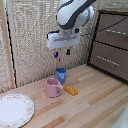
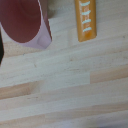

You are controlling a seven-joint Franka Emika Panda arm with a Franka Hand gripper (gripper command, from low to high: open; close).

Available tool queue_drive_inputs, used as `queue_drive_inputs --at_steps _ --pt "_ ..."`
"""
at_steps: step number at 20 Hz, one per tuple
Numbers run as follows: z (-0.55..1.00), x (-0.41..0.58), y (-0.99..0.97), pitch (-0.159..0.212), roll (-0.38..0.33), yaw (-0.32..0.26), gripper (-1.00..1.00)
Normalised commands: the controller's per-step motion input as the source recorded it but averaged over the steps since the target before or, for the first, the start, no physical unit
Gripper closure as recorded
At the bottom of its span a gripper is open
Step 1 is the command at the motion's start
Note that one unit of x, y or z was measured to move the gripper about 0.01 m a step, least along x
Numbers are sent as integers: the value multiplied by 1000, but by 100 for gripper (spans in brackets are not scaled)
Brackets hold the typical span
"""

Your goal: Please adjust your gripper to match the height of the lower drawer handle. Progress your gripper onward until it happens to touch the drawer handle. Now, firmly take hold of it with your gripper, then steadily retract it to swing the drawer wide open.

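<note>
Lower drawer handle [image 1: 108, 60] well toward exterior view's right of claw [image 1: 62, 52].

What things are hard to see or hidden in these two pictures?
- Pink cup: the wrist view's edge cuts it off; only part of the rim shows.
- Orange packet: cut off too, its white lettering too blurred to read.
- Gripper: absent from the wrist view; visibly open in the exterior view.
- Drawer: the exterior view's right edge cuts it.
- Plate: its rim pattern is too small.
</note>
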Motion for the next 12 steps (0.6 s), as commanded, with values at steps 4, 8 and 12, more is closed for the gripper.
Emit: queue_drive_inputs --at_steps 4,8,12 --pt "0 -105 -90 -34 -325 155 -100" --pt "-7 -160 -239 -25 -375 124 -100" --pt "-15 -146 -251 -21 -375 117 -100"
